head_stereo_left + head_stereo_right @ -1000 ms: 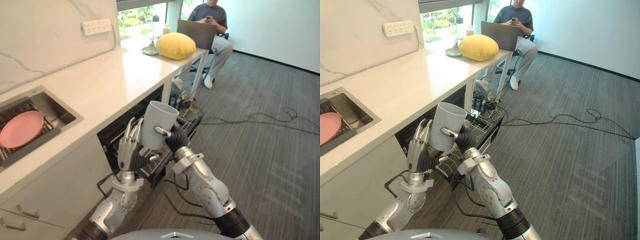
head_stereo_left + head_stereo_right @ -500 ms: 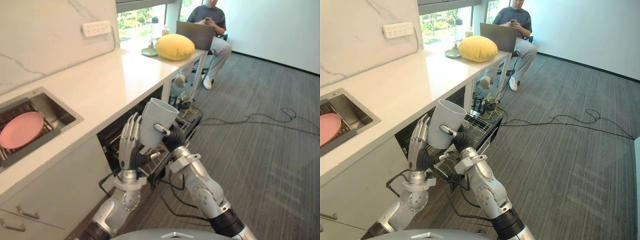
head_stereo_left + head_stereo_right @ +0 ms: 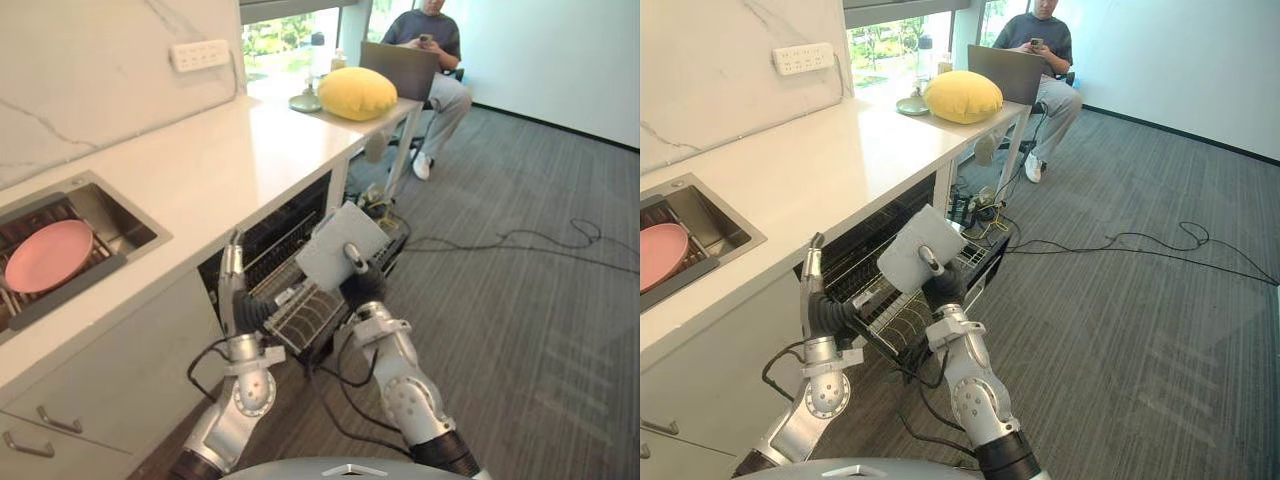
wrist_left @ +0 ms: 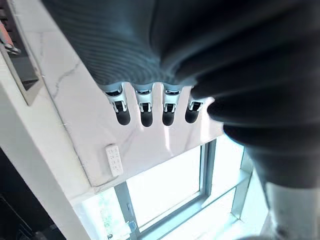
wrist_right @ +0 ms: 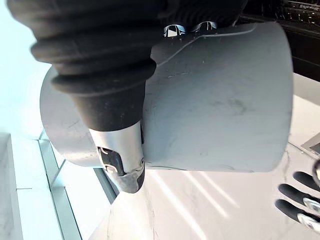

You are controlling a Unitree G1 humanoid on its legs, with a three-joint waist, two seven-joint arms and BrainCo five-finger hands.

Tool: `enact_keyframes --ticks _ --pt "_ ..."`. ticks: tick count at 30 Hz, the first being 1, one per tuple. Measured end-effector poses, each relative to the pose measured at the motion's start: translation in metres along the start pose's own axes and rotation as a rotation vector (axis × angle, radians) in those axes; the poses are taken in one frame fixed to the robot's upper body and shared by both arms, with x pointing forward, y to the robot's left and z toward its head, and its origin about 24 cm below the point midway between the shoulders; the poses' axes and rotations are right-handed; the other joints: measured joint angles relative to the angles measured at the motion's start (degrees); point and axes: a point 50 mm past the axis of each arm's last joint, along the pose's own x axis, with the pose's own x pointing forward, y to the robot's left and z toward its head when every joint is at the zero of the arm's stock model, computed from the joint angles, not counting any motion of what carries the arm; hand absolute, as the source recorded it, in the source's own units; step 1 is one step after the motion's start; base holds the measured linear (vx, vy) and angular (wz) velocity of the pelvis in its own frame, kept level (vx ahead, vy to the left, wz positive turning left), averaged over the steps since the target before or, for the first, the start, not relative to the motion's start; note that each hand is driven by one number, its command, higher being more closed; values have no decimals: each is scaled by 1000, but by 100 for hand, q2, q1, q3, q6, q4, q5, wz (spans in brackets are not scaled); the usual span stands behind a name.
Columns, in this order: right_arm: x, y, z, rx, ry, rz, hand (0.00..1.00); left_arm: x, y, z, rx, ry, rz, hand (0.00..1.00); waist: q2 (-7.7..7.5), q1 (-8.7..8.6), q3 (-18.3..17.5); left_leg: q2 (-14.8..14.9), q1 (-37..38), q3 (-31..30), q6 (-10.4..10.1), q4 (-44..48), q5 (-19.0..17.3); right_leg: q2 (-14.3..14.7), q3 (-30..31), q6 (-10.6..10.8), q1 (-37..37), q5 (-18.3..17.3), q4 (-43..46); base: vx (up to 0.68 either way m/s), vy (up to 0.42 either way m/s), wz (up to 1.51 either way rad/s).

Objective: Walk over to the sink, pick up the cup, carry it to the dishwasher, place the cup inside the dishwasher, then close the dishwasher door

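The grey cup (image 3: 338,246) hangs tipped on its side over the pulled-out wire rack (image 3: 303,312) of the open dishwasher (image 3: 272,238) under the white counter. My right hand (image 3: 361,283) is shut on the cup from below; in the right wrist view the thumb (image 5: 121,161) lies across the cup (image 5: 220,100). To the cup's left, apart from it, my left hand (image 3: 232,288) stands edge-on with its fingers (image 4: 145,109) straight. The sink (image 3: 112,216) lies at the counter's left with a pink plate (image 3: 48,255) in it.
A person (image 3: 432,35) sits with a laptop at the far end of the counter (image 3: 230,150), beside a yellow cushion (image 3: 356,92). Cables (image 3: 520,240) trail over the grey carpet to the right. A wall socket (image 3: 203,53) sits above the counter.
The cup has tipped from upright onto its side and moved right over the rack. My left hand has come off the cup and turned edge-on to its left.
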Motion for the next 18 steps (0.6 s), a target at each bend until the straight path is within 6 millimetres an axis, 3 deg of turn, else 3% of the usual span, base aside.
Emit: enact_keyframes --ticks 4,8,14,18 --pt "0 -8 14 -4 -78 -31 100 6 10 5 -92 25 50 0 -1 10 2 -1 1 -99 -1 0 10 -14 -115 17 64 -23 -1 7 -4 15" --pt "-4 -20 25 -26 -129 -85 100 11 19 -3 -140 97 69 0 -3 44 18 -3 -13 -213 0 1 28 -23 -227 35 106 -32 -1 1 -5 13" --pt "-7 -59 52 -105 -227 -242 100 -3 24 -27 -184 249 -81 0 -41 106 310 -34 -282 -532 -7 0 119 -75 -543 7 35 -57 3 -41 -3 29" --pt "16 -63 77 -278 -264 -249 100 -18 29 -64 -192 446 -120 0 3 182 700 -33 -684 -705 -19 3 258 -86 -732 -41 -198 54 -54 -62 -4 26"
